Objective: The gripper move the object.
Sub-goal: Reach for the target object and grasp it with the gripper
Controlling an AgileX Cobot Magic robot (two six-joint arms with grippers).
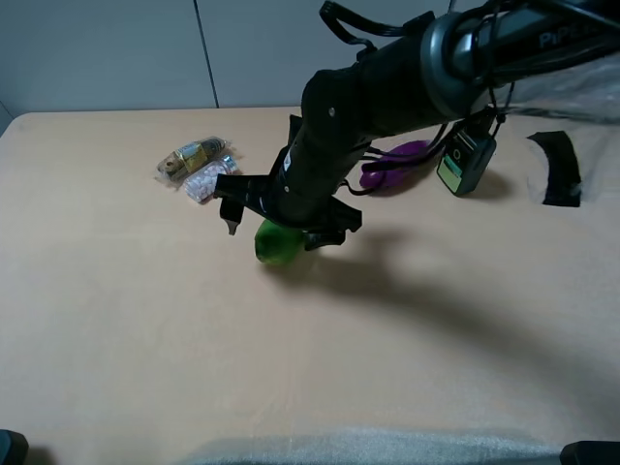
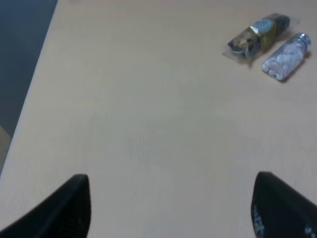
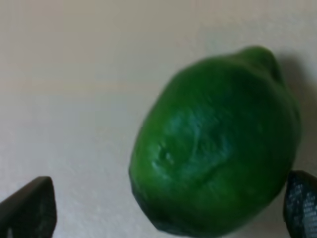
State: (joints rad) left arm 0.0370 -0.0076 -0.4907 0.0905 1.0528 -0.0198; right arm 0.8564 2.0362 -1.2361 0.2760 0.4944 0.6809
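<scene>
The green lime [image 1: 275, 244] lies on the tan table [image 1: 116, 320], a little left of the middle. My right gripper [image 1: 281, 232], on a thick black arm that reaches in from the upper right, hangs low over it. In the right wrist view the lime [image 3: 218, 148] fills the frame between the fingers of the right gripper [image 3: 166, 208]. The jaws are open; one finger [image 3: 301, 206] is at the lime's side and the other [image 3: 30, 208] stands well apart. My left gripper [image 2: 168, 208] is open and empty over bare table.
A wrapped snack packet [image 1: 194, 155] and a clear pill bottle [image 1: 209, 181] lie left of the arm. A purple eggplant [image 1: 397, 160] and a dark box with a green label [image 1: 465, 160] lie behind it. A black scrap [image 1: 560, 167] is far right.
</scene>
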